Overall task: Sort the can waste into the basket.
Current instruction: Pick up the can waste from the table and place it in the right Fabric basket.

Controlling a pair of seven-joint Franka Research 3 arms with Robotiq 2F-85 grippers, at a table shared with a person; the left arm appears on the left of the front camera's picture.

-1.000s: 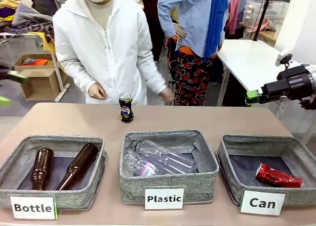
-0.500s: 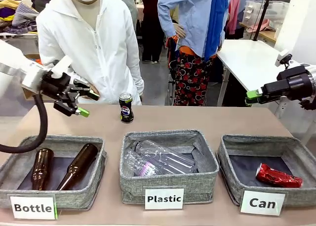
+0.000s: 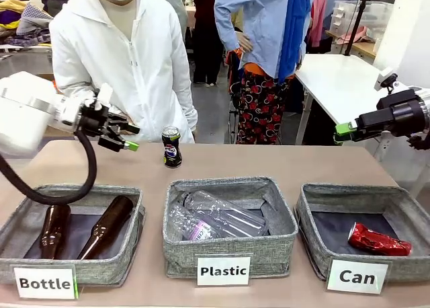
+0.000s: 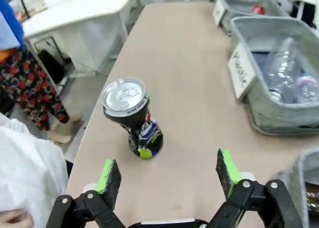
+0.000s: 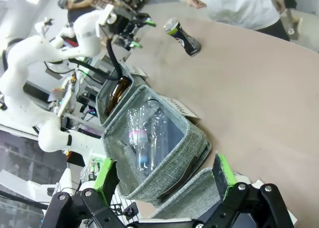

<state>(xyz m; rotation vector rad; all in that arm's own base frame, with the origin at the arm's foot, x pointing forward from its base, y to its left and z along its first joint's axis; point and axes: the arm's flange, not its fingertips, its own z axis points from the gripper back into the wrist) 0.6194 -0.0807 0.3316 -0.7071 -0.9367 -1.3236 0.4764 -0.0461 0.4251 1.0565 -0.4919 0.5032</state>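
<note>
A black-and-blue can (image 3: 171, 147) with a silver top stands upright on the table's far side. My left gripper (image 3: 127, 137) hangs open just left of it, fingers aimed at it. In the left wrist view the black-and-blue can (image 4: 131, 116) sits ahead between my open green pads (image 4: 109, 175). A crushed red can (image 3: 378, 241) lies in the grey "Can" basket (image 3: 365, 196) at the front right. My right gripper (image 3: 342, 129) stays open, raised off the table's right edge. The right wrist view shows the black-and-blue can (image 5: 182, 37) far off.
The "Bottle" bin (image 3: 27, 217) at front left holds two brown bottles (image 3: 104, 226). The "Plastic" bin (image 3: 228, 187) in the middle holds clear bottles (image 3: 218, 214). A person in a white coat (image 3: 127, 59) stands behind the far edge.
My left arm swung in from the left and its open gripper moved rightward and down toward the black-and-blue can. The person drew both hands back from the table. My right arm held still.
</note>
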